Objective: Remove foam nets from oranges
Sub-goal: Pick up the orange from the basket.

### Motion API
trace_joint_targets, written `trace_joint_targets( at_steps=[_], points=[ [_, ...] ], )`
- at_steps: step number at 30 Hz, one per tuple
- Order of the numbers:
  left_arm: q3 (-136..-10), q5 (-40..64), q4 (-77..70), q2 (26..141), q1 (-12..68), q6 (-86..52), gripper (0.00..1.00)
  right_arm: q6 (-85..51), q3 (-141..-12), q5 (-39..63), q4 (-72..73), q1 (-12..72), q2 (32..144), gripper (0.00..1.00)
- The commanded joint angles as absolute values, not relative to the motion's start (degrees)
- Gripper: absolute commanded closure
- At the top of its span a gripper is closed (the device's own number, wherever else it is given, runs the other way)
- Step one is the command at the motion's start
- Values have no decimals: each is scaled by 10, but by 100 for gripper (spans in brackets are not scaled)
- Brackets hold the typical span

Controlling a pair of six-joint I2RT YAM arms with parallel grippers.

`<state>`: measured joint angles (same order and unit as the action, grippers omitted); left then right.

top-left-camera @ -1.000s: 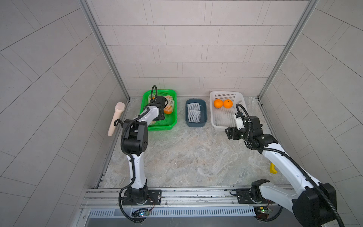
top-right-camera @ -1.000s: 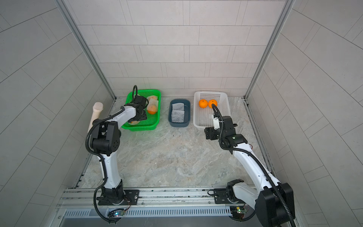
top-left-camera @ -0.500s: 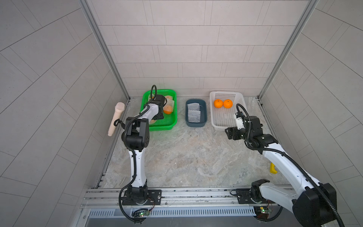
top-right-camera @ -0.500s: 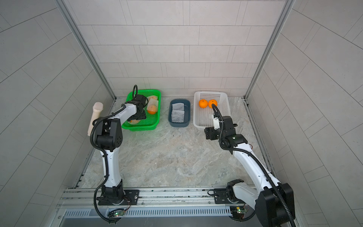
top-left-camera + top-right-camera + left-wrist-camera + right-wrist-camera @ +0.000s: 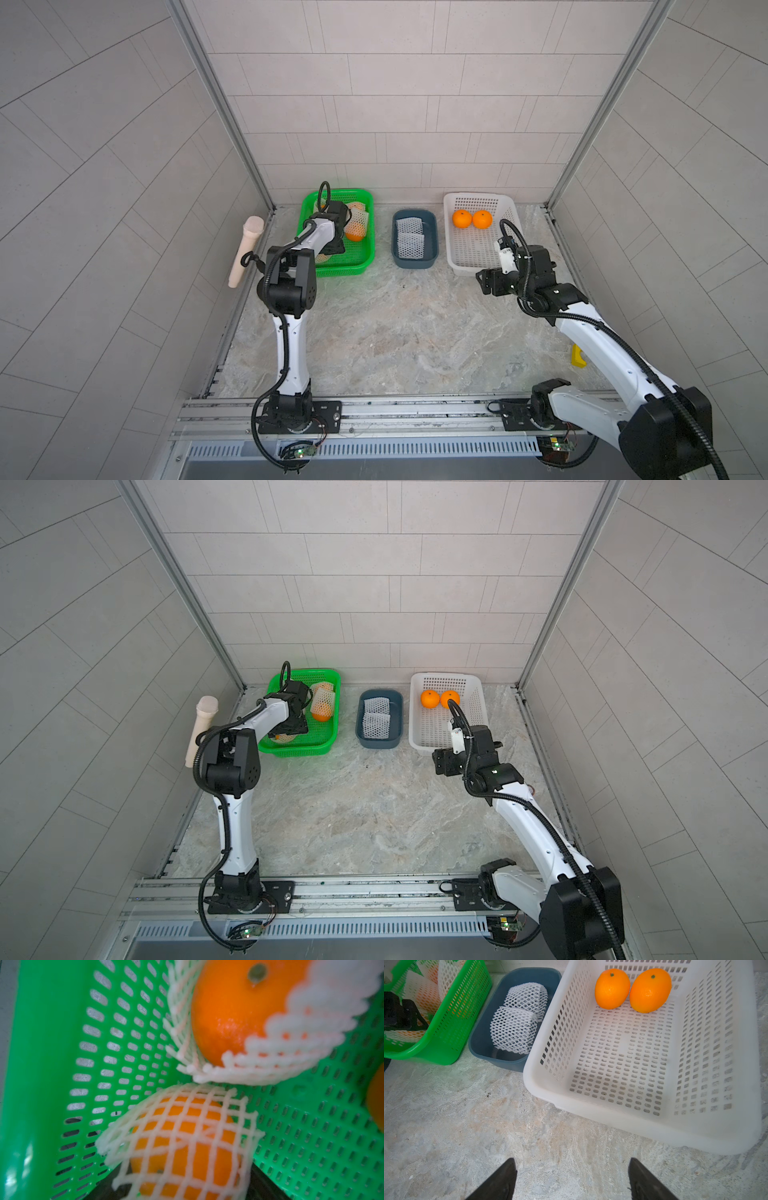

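Marble tabletop (image 5: 488, 1126) lies under the right gripper (image 5: 571, 1160), which hangs nearer than the dark blue tub (image 5: 481, 1028) and to its right. Its black fingers stand wide apart and hold nothing. Two flattened foam nets (image 5: 512, 1030) lie in that tub. Left of the tub, the left gripper (image 5: 332, 248) is down in the green basket (image 5: 345, 269), and both top views hide its jaws. Only the left wrist view shows a netted orange (image 5: 182, 1142) between dark finger parts; whether it is gripped I cannot tell. Touching it, another orange (image 5: 228, 1012) pokes half out of its net. Right of the tub, two bare oranges (image 5: 612, 989) touch at the far end of the white basket (image 5: 633, 1126).
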<state>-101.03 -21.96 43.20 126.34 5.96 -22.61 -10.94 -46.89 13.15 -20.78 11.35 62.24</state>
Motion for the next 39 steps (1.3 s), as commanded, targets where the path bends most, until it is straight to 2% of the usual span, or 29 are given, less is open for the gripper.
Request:
trace_joint_targets(
  at_steps=[1, 7, 16, 39],
  points=[
    [-1020, -207, 445, 1288, 56, -225, 17, -109, -471, 134, -206, 116, 615, 14],
    [-1027, -197, 447, 1291, 55, -222, 20, -109, -471, 131, -206, 116, 614, 14],
    [-1016, -172, 446, 1271, 56, -215, 33, -109, -469, 128, -206, 115, 611, 14],
    [-937, -126, 424, 1141, 89, -200, 34, -110, -467, 127, -205, 116, 608, 14]
  ],
)
